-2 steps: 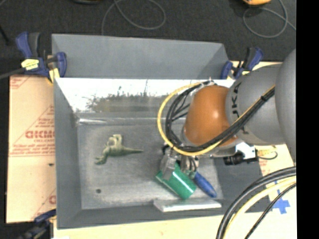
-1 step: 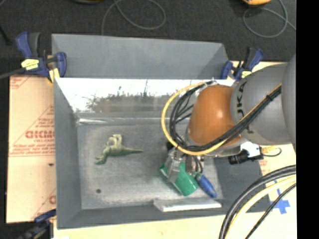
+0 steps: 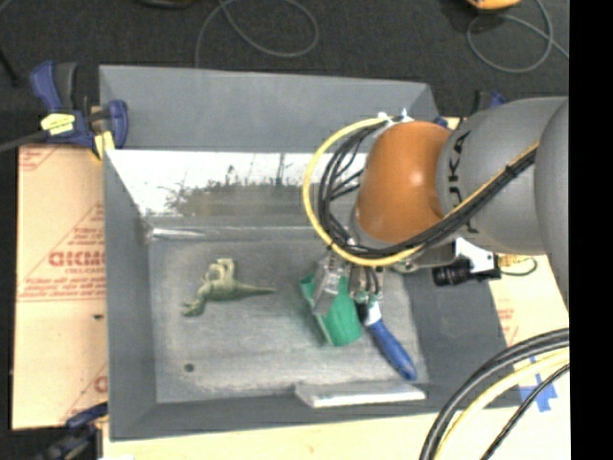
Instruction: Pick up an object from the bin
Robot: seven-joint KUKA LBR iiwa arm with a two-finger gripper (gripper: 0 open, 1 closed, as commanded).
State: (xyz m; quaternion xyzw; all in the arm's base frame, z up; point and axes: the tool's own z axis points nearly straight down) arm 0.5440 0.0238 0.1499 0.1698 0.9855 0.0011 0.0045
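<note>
Scene: a grey metal bin (image 3: 129, 295), seen from above and a little to one side, with a few small things on its floor.

Arm: the grey arm (image 3: 522, 175) reaches in from the right. Its wrist wears a rounded orange cover (image 3: 402, 180) ringed by looped yellow and black cables (image 3: 321, 195).

Gripper: the gripper (image 3: 350, 290) hangs below the orange cover, low over the right half of the bin floor.

Grip: whether it is spread or pressed together cannot be told. The cover and cables hide most of it, and its tip blends with what lies beneath.

Thing under the gripper: a green plastic piece (image 3: 337, 324), stubby and roughly cup-shaped, lies right of the floor's middle. Its upper end sits directly under the gripper's tip, where a pale metal part crosses it. Its lower end sticks out toward the near wall. Whether the gripper touches it or merely hovers over it cannot be made out.

Beside it: a blue-handled tool (image 3: 393, 348) lies slantwise just right of the green piece. Its upper end is close to the gripper and its lower end points toward the near right corner.

Further off: a pale green toy dinosaur (image 3: 222, 288) lies on its side left of centre. It is well apart from the gripper, and its tail points right.

Near wall: a flat grey strip (image 3: 359, 396) lies along the bin's front edge, below the tool.

Floor: a small dark speck (image 3: 189, 367) sits toward the near left corner.
</note>
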